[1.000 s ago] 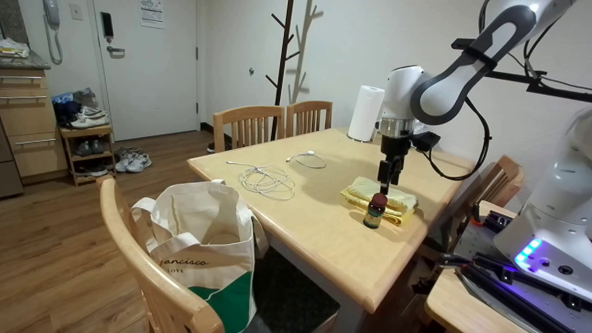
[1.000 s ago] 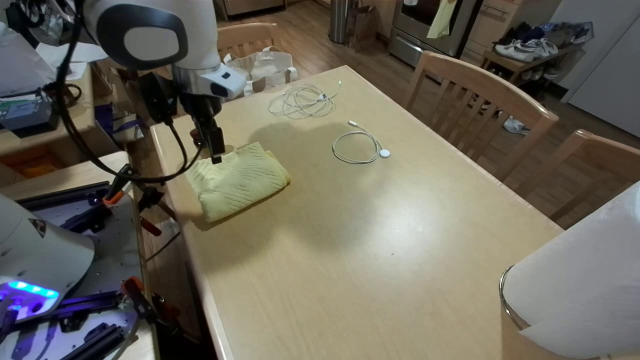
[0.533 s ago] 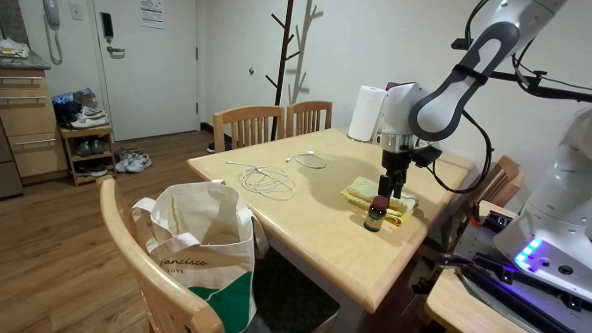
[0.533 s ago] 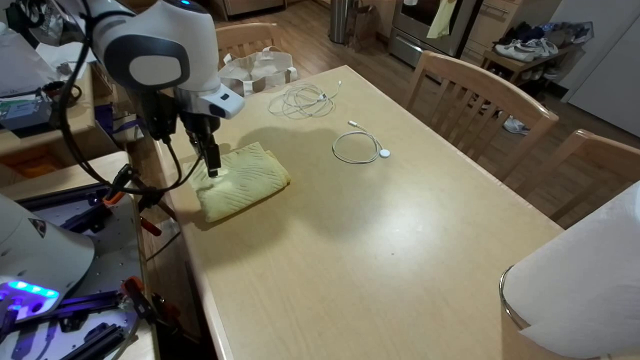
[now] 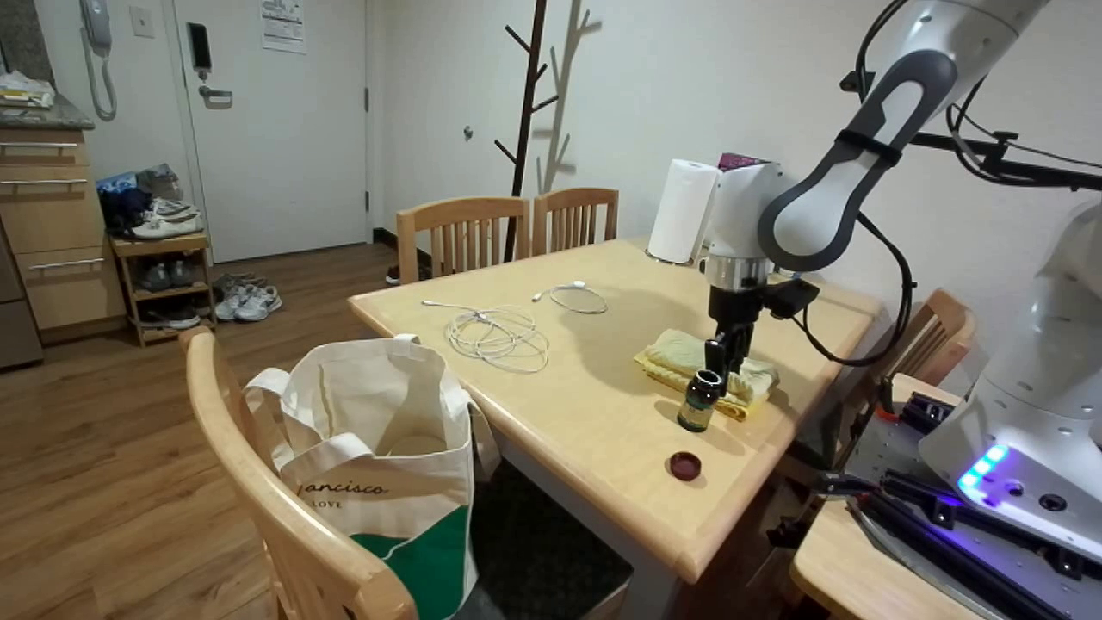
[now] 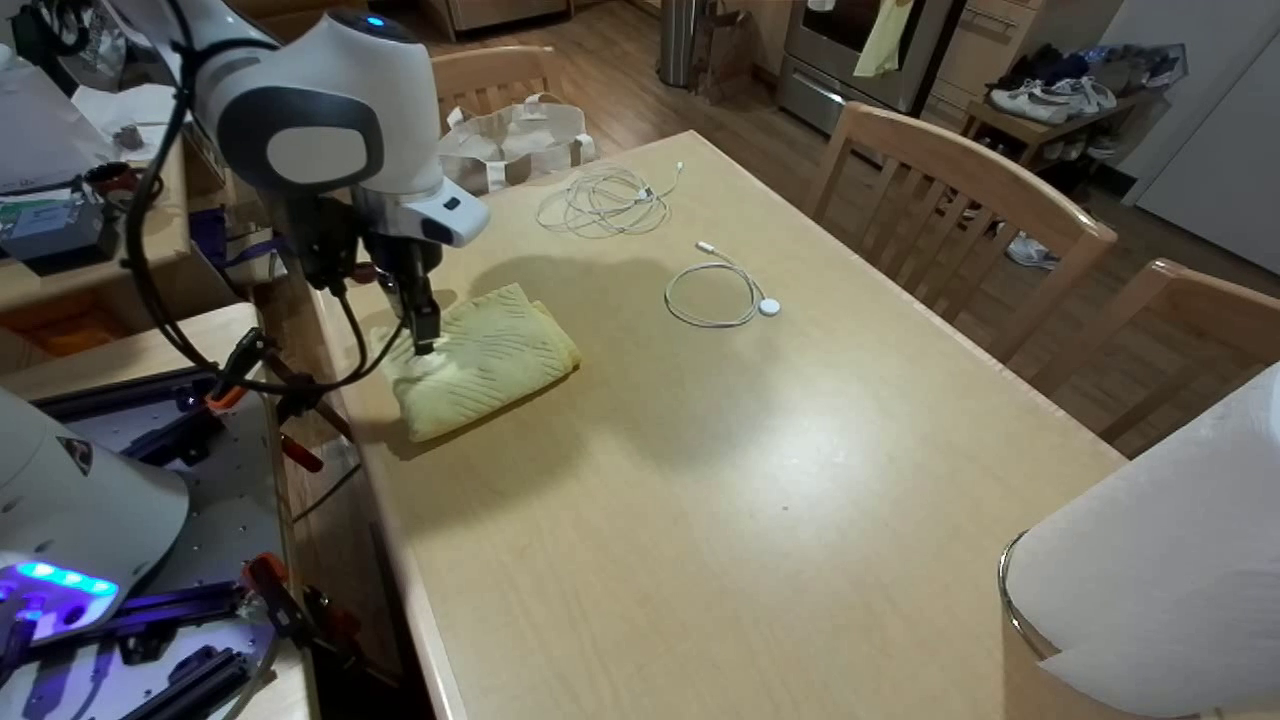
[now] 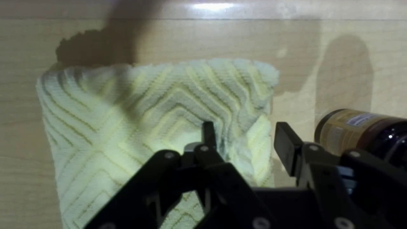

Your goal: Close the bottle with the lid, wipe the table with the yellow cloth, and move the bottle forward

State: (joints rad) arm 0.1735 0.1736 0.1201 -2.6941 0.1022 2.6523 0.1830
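The bottle (image 5: 696, 415) stands upright on the table (image 5: 594, 430) with its mouth uncovered. Its lid (image 5: 685, 466), a dark red disc, lies on the tabletop nearer the table's corner. Right beside the bottle is the folded yellow cloth (image 6: 480, 365). My gripper (image 5: 720, 375) points down at the cloth's edge on the bottle's side. In the wrist view the gripper (image 7: 244, 127) is open: one finger is over the wrinkled cloth (image 7: 105, 136), the other past its border, close to the bottle (image 7: 346, 130). Whether the fingertips press on the cloth, I cannot tell.
Two white cables (image 5: 497, 337) lie coiled across the table. A paper roll (image 5: 683, 211) stands at the far end. Wooden chairs (image 6: 950, 220) surround the table, and a tote bag (image 5: 379, 430) sits on one of them.
The red lid was on the bottle and now lies apart from it on the table. My gripper has come down to the cloth, and its fingers look closer together.
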